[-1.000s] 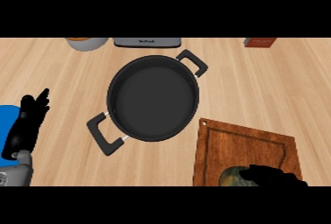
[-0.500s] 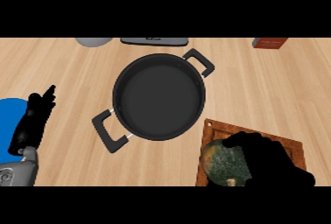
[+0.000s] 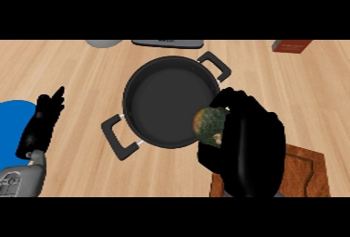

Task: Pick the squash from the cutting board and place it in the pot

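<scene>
The squash point(image 3: 210, 126) sits in the curled fingers of the right hand point(image 3: 245, 139), held over the right rim of the black pot point(image 3: 160, 104) at the counter's middle. The hand hides much of the cutting board point(image 3: 308, 173) near the front right corner. The left hand point(image 3: 42, 122) rests open at the left edge, beside a blue object point(image 3: 14, 127).

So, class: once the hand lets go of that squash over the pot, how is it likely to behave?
The squash looks rounded, so it may roll across the flat floor of the pot. Its mottled rind looks hard, so it probably won't deform. The right hand curls round it at the rim, so it could clip the edge.
</scene>
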`<action>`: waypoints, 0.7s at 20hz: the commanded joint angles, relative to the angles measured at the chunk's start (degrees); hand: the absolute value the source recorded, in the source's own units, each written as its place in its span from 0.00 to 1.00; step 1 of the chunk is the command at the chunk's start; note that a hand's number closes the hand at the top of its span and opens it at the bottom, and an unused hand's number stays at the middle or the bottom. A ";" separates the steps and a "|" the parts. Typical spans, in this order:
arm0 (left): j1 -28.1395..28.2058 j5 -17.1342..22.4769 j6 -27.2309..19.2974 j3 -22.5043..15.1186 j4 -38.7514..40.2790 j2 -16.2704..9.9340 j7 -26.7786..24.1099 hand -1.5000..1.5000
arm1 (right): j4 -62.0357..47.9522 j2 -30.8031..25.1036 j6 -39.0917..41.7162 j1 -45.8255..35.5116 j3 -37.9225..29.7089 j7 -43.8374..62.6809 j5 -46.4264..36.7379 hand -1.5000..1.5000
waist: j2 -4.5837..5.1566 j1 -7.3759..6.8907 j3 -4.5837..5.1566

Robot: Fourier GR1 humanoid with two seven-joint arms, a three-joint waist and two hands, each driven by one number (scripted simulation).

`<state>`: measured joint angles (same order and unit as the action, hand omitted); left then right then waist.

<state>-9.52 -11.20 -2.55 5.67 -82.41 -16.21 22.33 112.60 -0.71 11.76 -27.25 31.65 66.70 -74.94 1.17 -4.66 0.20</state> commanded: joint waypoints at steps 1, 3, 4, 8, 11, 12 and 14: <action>-0.71 0.23 0.16 -0.10 0.09 0.32 0.39 0.50 | -7.80 0.67 -4.85 -5.30 -4.74 12.67 10.21 0.00 | -0.14 -0.24 -0.12; -0.94 -0.54 -0.46 -0.44 1.25 0.74 0.18 0.50 | -11.66 0.67 -8.09 -8.12 -3.45 14.78 13.15 0.00 | -0.24 -0.31 -0.08; -0.30 0.16 0.84 0.25 0.20 -0.75 -0.38 0.50 | -14.69 0.67 -11.41 -10.17 -6.00 12.83 13.83 0.00 | -0.08 -1.52 -0.12; -0.02 -0.42 0.34 -0.85 -0.08 0.50 0.31 0.50 | -17.40 0.68 -23.39 -12.42 -7.37 9.85 16.39 0.00 | -0.23 -0.94 -0.23; -0.70 -0.27 0.06 0.12 2.78 0.34 -0.81 0.50 | -18.40 0.68 -29.58 -16.19 -11.03 7.14 14.78 0.00 | -0.12 0.32 -0.16; -0.92 -0.36 -0.14 -0.02 0.82 0.31 0.92 0.50 | -18.84 0.68 -31.48 -17.03 -11.27 7.61 13.55 0.00 | -0.55 0.23 -0.22; -0.08 -0.63 -0.26 0.29 1.86 -0.03 -1.61 0.50 | -18.23 0.68 -36.99 -17.05 -12.00 6.85 11.91 0.00 | -0.53 0.43 -0.18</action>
<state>-10.28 -11.64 -2.82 5.69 -81.13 -15.87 22.33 95.29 -0.50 -10.79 -41.53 20.94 65.17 -61.55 0.82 -4.44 0.01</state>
